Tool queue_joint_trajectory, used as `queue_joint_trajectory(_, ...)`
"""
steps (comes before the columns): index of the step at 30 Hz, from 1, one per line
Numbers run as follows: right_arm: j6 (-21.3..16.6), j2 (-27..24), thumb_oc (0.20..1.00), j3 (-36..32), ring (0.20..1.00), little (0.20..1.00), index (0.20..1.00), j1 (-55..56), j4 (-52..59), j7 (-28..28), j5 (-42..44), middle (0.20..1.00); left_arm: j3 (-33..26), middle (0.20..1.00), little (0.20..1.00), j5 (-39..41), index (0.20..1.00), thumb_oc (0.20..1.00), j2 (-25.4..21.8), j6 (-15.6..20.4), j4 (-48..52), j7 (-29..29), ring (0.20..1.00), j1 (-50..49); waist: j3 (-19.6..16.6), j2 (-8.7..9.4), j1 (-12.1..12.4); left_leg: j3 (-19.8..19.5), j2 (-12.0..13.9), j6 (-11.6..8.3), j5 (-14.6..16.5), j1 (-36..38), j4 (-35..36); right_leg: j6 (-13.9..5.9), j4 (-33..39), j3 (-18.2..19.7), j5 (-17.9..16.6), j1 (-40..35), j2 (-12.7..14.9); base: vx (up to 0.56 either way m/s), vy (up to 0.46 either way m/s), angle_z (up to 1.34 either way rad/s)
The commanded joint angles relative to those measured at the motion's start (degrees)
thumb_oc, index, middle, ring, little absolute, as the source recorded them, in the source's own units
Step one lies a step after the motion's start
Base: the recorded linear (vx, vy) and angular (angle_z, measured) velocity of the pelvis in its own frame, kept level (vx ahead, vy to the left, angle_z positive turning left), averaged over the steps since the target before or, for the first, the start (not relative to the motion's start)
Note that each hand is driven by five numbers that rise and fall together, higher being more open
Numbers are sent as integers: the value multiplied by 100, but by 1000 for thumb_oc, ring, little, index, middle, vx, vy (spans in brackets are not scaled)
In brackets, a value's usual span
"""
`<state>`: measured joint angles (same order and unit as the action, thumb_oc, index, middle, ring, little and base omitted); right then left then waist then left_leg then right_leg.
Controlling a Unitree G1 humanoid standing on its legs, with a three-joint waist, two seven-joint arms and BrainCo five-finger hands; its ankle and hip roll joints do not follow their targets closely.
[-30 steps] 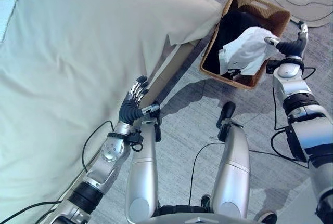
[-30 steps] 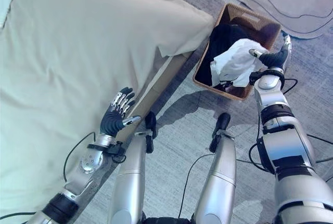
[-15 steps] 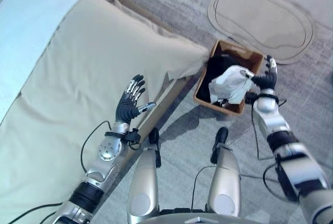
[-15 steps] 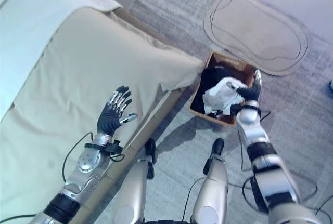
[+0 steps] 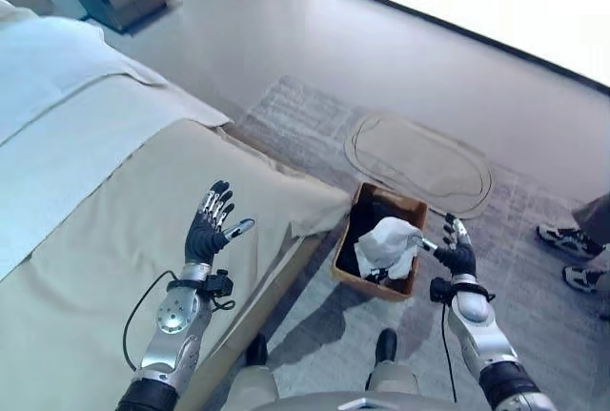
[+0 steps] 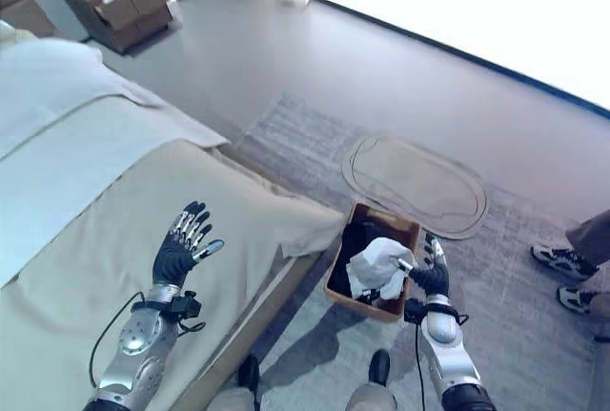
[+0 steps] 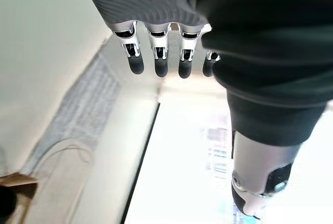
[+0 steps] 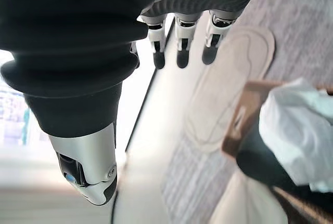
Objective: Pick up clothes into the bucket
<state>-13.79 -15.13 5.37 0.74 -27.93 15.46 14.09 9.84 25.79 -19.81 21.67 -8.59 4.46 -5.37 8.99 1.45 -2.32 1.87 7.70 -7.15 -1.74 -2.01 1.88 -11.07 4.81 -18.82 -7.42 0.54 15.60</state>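
White cloth sits just off the fingers of my right hand [image 5: 457, 255]. This hand is released: in the right wrist view its fingers [image 8: 180, 57] run out straight and its thumb [image 8: 86, 174] stands apart, and nothing lies between them. The white garment [image 5: 386, 245] is bunched on top of a dark garment [image 5: 364, 223] inside the brown woven basket [image 5: 373, 282] that serves as the bucket, so the task's thing is already in its container, heaped above the rim on the near right side and leaning toward my hand.

Moving outward, the basket stands on a grey carpet [image 5: 286, 111] near the corner of a bed. A pale oval mat [image 5: 419, 152] lies on the floor just beyond the basket. To the left, a beige bedspread [image 5: 105, 239] covers the bed and hangs over its edge near the basket.

My left hand [image 5: 210, 230] is raised above the bedspread, palm down, fingers spread and holding nothing (its wrist view shows the same loose, straight fingers [image 7: 158, 63]). A person's shoes [image 5: 562, 239] show at the far right edge, well apart from the basket.

I judge the step in hand to be the drop into the basket, with the cloth let go. I see no other loose clothing on the bed or floor, so the next move calls for drawing my right hand clear without snagging the white garment.
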Motion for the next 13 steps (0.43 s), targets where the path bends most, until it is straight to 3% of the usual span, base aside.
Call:
queue_joint_trajectory(1,-410,161,1000,92,1000,1000,1000,-82,432,-358,545,1000,-177,1000,1000,-316,1000,1000,3,145,46,-15,1000,106,-67,96,26,65,-11,94,-152,-18,235,-136,-201,38,-108,203,-26,67,17,3)
queue_joint_trajectory(6,-393,452,1000,525,1000,1000,1000,227,521,-632,935,1000,-136,1000,1000,-52,1000,1000,278,54,54,-63,1000,-104,-213,104,77,104,9,102,-76,262,257,-99,-156,18,-25,-116,-53,47,23,1)
queue_joint_trajectory(13,-321,286,1000,888,1000,1000,1000,195,708,-790,692,1000,-73,1000,1000,-315,1000,1000,232,83,165,-51,1000,-129,-298,130,140,89,31,92,-53,372,278,-94,-150,-6,-4,-256,-61,6,7,2)
